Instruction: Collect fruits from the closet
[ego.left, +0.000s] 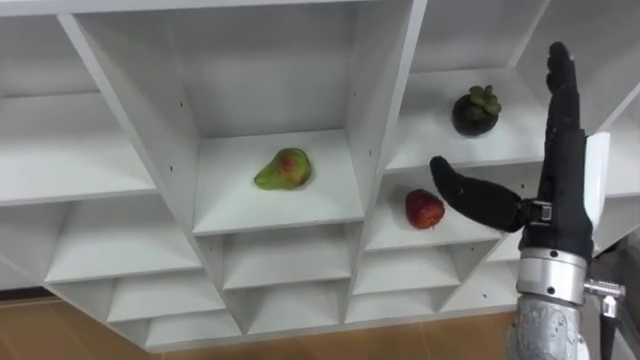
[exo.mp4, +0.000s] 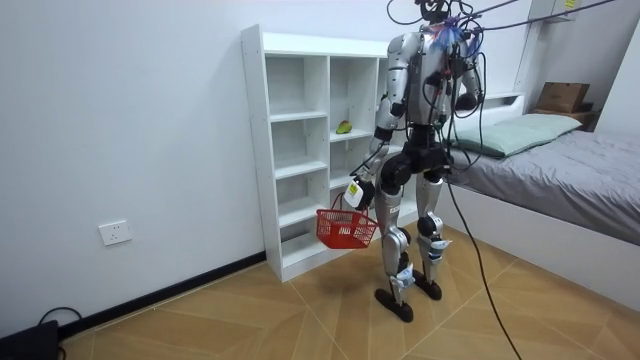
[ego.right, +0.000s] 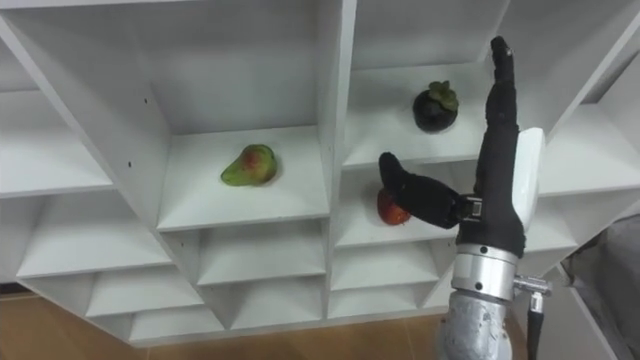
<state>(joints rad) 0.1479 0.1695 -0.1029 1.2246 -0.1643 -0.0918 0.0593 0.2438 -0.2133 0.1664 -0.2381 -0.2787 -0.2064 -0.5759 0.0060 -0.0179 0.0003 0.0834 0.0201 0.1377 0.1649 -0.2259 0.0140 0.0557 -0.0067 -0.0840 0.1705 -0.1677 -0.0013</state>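
Note:
A green-and-red pear (ego.left: 284, 169) lies in the middle compartment of the white closet (ego.left: 275, 205). One compartment to the right sits a red apple (ego.left: 424, 209), and a dark mangosteen (ego.left: 476, 111) rests on the shelf above it. My right hand (ego.left: 560, 170) is raised in front of that right column, open, with fingers straight up and the thumb stretched left, just beside the apple. It holds nothing. In the right eye view the thumb partly covers the apple (ego.right: 390, 211). My left hand (exo.mp4: 357, 192) hangs at my side with a red basket (exo.mp4: 345, 228) hanging from it by the handle.
I stand close in front of the closet (exo.mp4: 300, 150) on a wooden floor. Upright dividers (ego.left: 385, 110) and shelf edges frame each compartment. A bed (exo.mp4: 560, 170) stands to my right, at the room view's right. The lower compartments (ego.left: 290, 260) hold nothing.

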